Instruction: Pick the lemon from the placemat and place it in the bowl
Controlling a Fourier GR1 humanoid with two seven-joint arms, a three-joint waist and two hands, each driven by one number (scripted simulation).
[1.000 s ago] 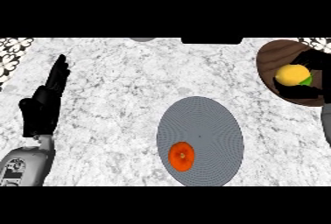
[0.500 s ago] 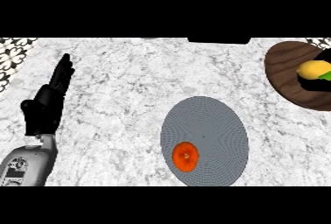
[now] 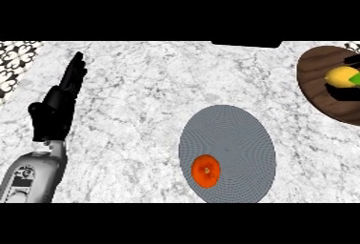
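Marble counter (image 3: 141,95), pale and grey-veined, filling nearly the whole head view, with patterned tile (image 3: 15,59) along its left side. Near the middle, slightly right and low: grey oval placemat (image 3: 235,138), long axis running toward and away from the robot. Far right, cut by the edge: dark brown wooden bowl (image 3: 316,95).

At left, left hand (image 3: 57,107) on its grey forearm, resting open, fingers straight, together and pointing away up the counter, touching nothing.

Inside the bowl's outline, well apart from the placemat: yellow lemon (image 3: 341,76), long axis lying roughly left to right across the view, a little tilted; no telling which end is the tip. Pressed against its right side, a small green thing (image 3: 355,78), mostly cut off.

Barely in view at the right edge, right hand (image 3: 343,94): black fingers above and below the lemon, seemingly clamped on it.

On the placemat's near left part, a round orange fruit (image 3: 205,170), lying alone.
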